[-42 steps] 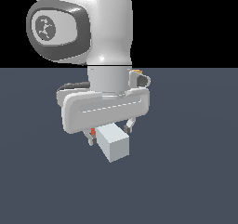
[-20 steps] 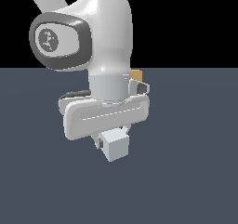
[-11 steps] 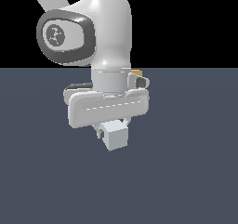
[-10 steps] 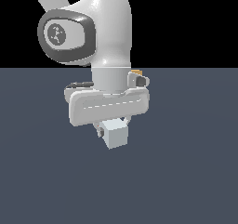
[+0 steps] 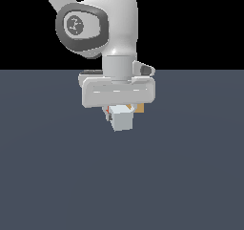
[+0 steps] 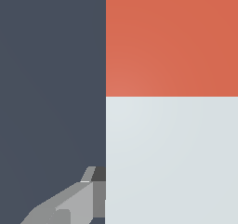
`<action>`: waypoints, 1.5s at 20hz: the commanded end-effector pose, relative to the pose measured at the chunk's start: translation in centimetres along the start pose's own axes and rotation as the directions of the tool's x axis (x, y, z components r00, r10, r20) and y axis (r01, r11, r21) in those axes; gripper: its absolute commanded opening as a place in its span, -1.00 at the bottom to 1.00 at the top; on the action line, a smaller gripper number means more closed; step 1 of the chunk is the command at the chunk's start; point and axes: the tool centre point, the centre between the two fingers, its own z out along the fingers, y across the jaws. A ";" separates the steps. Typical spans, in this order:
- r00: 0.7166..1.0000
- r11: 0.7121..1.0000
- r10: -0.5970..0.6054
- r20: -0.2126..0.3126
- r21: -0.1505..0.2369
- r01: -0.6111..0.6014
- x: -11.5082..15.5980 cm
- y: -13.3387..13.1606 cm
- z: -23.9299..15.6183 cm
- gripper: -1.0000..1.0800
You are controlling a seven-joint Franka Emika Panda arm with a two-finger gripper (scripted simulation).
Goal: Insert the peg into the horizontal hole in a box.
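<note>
My gripper [image 5: 120, 112] is shut on the peg and holds it above the dark floor. The peg's pale grey-white end [image 5: 122, 120] points toward the exterior camera, and a sliver of its orange-red half [image 5: 108, 110] shows behind it. In the wrist view the peg fills one side, with the orange-red half [image 6: 172, 41] adjoining the grey-white half [image 6: 172, 160], and one grey finger [image 6: 69, 204] lies against it. Only a small tan corner of the box [image 5: 139, 108] shows behind the hand. The hole is hidden.
The white arm and its wide hand body [image 5: 118, 91] cover most of the box in the exterior view. A dark blue-grey floor [image 5: 57, 176] spreads all around.
The hand with the peg has moved up in the exterior picture and slightly to its right. The tan corner now shows below the hand's edge instead of beside the wrist.
</note>
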 end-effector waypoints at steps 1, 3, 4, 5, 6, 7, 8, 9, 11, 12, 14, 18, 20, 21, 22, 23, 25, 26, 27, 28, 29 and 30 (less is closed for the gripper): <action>0.999 0.999 0.041 0.001 -0.004 -0.041 1.0 0.8 -0.9 -1.00; 0.998 0.998 0.068 0.001 -0.004 -0.068 1.6 1.3 -1.3 -1.00; 0.997 0.997 0.080 0.001 -0.004 -0.080 1.9 1.6 -1.5 -1.00; 0.996 0.996 0.090 0.001 -0.004 -0.090 2.2 1.8 -1.7 -1.00; 0.995 0.995 0.100 0.001 -0.004 -0.100 2.4 2.0 -1.8 -1.00; 0.994 0.994 0.109 0.001 -0.004 -0.109 2.6 2.2 -2.0 -1.00; 0.993 0.993 0.117 0.001 -0.004 -0.117 2.8 2.4 -2.1 -1.00; 0.992 0.992 0.125 0.001 -0.004 -0.125 3.0 2.5 -2.2 -1.00; 0.991 0.991 0.136 0.001 -0.004 -0.136 3.2 2.8 -2.4 -1.00; 0.990 0.990 0.140 0.001 -0.004 -0.140 3.3 2.9 -2.5 -1.00; 0.989 0.989 0.146 0.001 -0.004 -0.146 3.4 3.0 -2.6 -1.00; 0.989 0.989 0.148 0.001 -0.004 -0.148 3.4 3.1 -2.6 -1.00; 0.989 0.989 0.147 0.001 0.001 -0.147 3.5 2.9 -2.4 -1.00; 0.989 0.989 0.147 0.001 -0.001 -0.147 3.4 3.0 -2.5 -1.00; 0.989 0.989 0.148 0.001 -0.005 -0.148 3.4 3.2 -2.7 -1.00; 0.989 0.989 0.148 0.001 -0.007 -0.148 3.4 3.3 -2.9 -1.00; 0.989 0.989 0.148 0.001 -0.007 -0.148 3.4 3.3 -2.9 -1.00; 0.989 0.989 0.148 0.001 -0.007 -0.148 3.4 3.3 -2.9 -1.00; 0.989 0.989 0.148 0.001 -0.002 -0.148 3.4 3.1 -2.6 -1.00; 0.989 0.989 0.148 0.001 -0.002 -0.148 3.4 3.1 -2.6 -1.00; 0.989 0.989 0.148 0.001 -0.002 -0.148 3.6 3.2 -2.6 -1.00; 0.989 0.989 0.148 0.001 -0.002 -0.148 3.8 3.2 -2.6 -1.00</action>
